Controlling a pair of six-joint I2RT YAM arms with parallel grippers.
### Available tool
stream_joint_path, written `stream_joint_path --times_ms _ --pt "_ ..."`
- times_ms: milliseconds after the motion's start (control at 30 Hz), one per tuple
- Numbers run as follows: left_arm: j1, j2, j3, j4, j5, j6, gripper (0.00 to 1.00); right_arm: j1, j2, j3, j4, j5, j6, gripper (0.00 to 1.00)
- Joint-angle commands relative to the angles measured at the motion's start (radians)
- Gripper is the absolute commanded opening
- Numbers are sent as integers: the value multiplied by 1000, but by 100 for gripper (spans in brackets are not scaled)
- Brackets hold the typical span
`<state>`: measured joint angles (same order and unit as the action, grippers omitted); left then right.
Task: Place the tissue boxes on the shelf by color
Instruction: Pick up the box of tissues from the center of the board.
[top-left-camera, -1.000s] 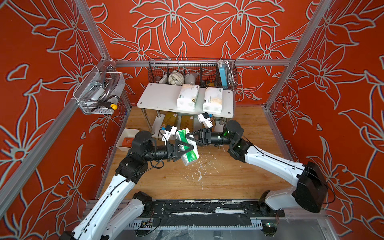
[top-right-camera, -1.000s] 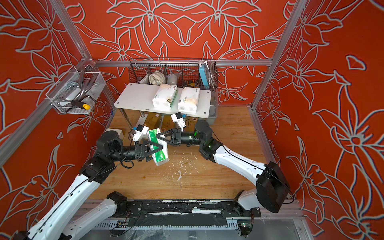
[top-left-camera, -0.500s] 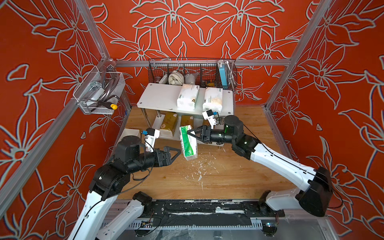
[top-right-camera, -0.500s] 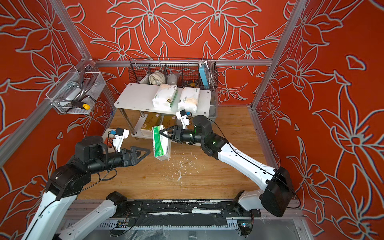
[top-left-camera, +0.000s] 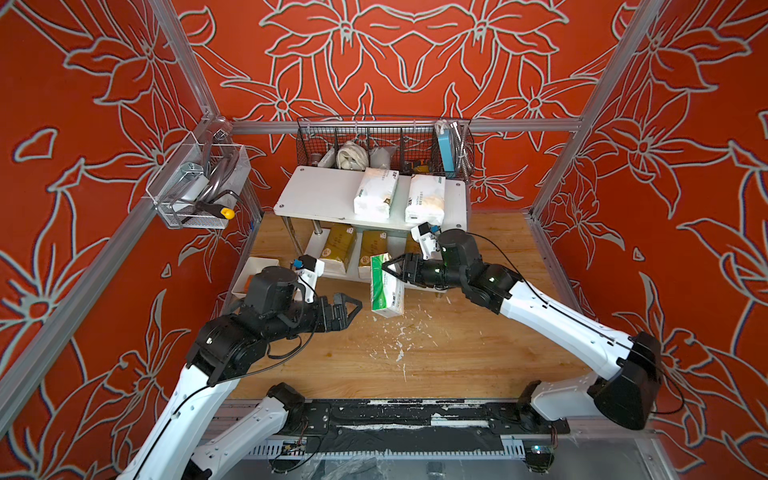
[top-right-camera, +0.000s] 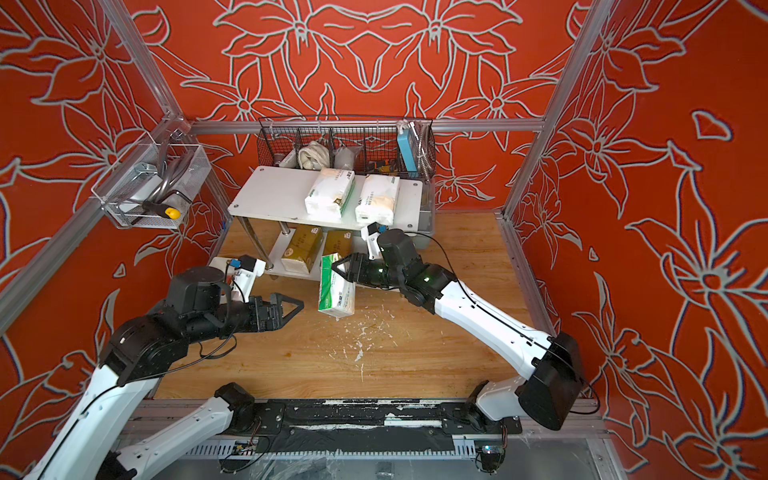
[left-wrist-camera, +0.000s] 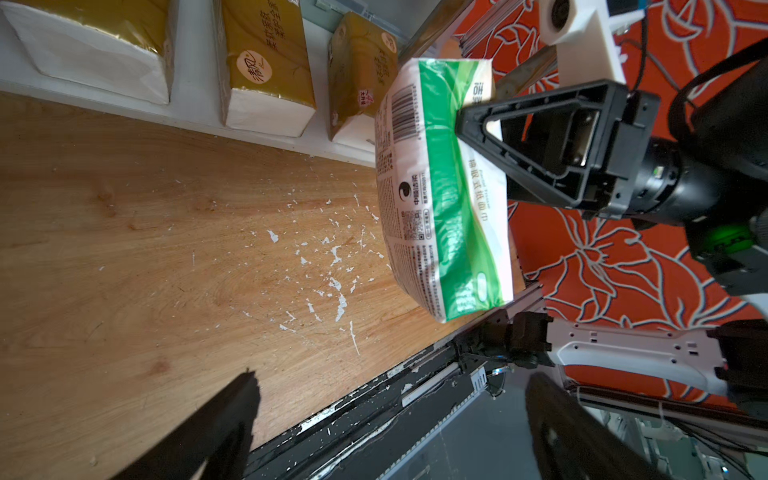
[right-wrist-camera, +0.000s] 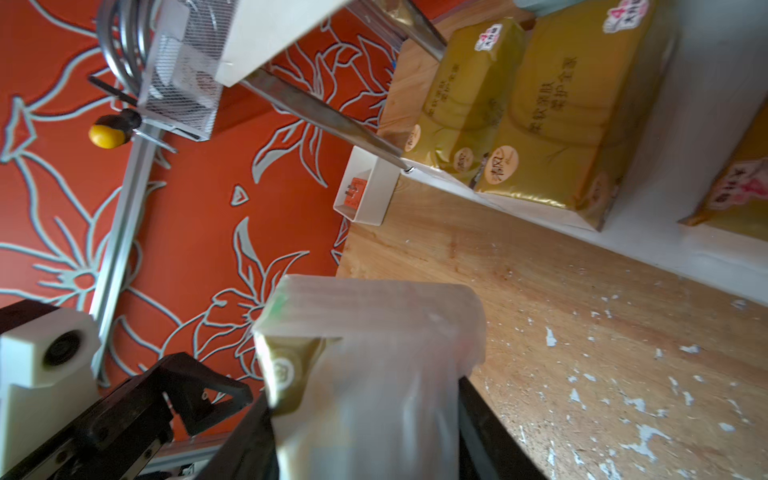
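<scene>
My right gripper (top-left-camera: 390, 272) is shut on the top end of a white and green tissue box (top-left-camera: 387, 286), which hangs upright well above the wooden floor in front of the shelf (top-left-camera: 316, 195). The same tissue box (left-wrist-camera: 444, 199) shows in the left wrist view. In the right wrist view it fills the space between the fingers (right-wrist-camera: 478, 415). My left gripper (top-left-camera: 353, 305) is open and empty, a short way left of the box. Two white tissue boxes (top-left-camera: 376, 193) (top-left-camera: 424, 198) lie on the top board. Gold tissue boxes (left-wrist-camera: 266, 58) (top-left-camera: 340, 245) lie on the lower board.
A black wire basket (top-left-camera: 386, 141) of odds and ends hangs behind the shelf. A clear bin (top-left-camera: 195, 187) with tools is fixed to the left wall. A small white tray (right-wrist-camera: 365, 195) with an orange block sits left of the shelf. White flakes (top-left-camera: 395, 345) litter the floor.
A second ago my left gripper stood around the box with the right one. It has drawn back to the left, and the right gripper alone holds the box, shifted slightly right.
</scene>
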<state>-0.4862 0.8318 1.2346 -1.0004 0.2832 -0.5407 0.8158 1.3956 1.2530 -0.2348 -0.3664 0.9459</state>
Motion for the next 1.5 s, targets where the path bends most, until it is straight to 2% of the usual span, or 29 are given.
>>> stream_joint_path --times_ms 0,333,1000,1100,1200,1400,1467 --pt "-35 42 1 53 -18 39 99 18 25 43 -53 81 -42 55" --pt "-113 111 -75 154 -16 8 99 51 73 67 -67 116 -53 55" --pt "-137 197 -206 342 -50 -52 99 54 72 80 -68 106 -49 55" --pt "-137 193 -228 375 -42 -67 93 54 70 80 -68 103 -50 55" --pt "-137 172 -261 425 -38 -88 83 54 69 77 -68 103 -50 55" --pt "-137 166 -280 471 -21 -107 72 54 68 76 -68 103 -50 56" --pt "-137 166 -283 477 -19 -110 66 54 68 78 -66 103 -51 58"
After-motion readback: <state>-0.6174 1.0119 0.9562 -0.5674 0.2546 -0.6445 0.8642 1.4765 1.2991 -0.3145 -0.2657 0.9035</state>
